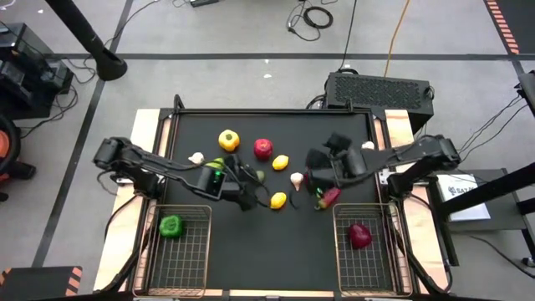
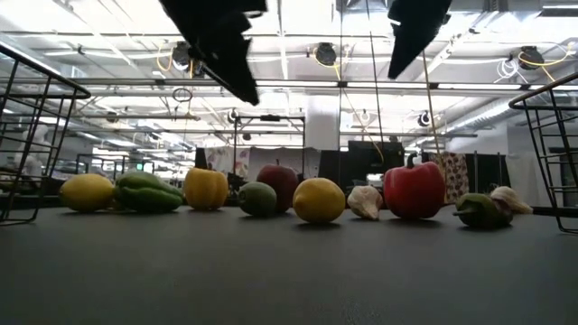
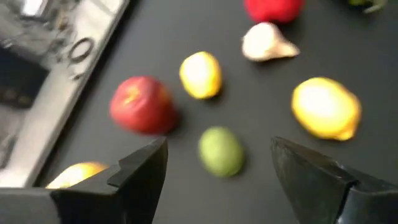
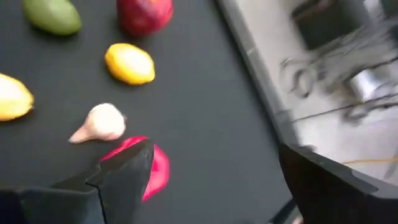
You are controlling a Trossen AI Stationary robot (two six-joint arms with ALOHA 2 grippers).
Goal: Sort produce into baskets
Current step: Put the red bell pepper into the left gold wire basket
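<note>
1. Two pieces look sorted already. A green pepper [image 1: 170, 226] lies in the left basket [image 1: 194, 266], and a dark red piece [image 1: 359, 235] lies in the right basket [image 1: 348, 263] — I cannot say for sure what it is.

2. The rest of the produce is not yet sorted and lies on the black table [image 1: 276, 259]: a yellow pepper [image 1: 229, 140], a red apple [image 1: 263, 149], two lemons [image 1: 281, 162] [image 1: 278, 200], a garlic bulb [image 1: 297, 179], another pale bulb [image 1: 196, 157] near the left arm, a lime [image 3: 221, 150] and a pink-red pepper [image 1: 330, 197]. By my judgement the task is in its early part.

3. The left gripper [image 3: 217, 171] hangs above the middle of the table, its jaws apart and holding nothing; the lime lies between them in the left wrist view, below on the table.

4. The right gripper [image 4: 214, 177] hangs over the right part of the table, jaws wide apart and empty, just above the pink-red pepper.

5. The lime is nearly round, so I cannot tell its long axis. The lemon [image 3: 201, 74] beyond it is longer — its axis runs more or less away from the left gripper. The garlic bulb has its thin tip turned to the right in the left wrist view.
</note>
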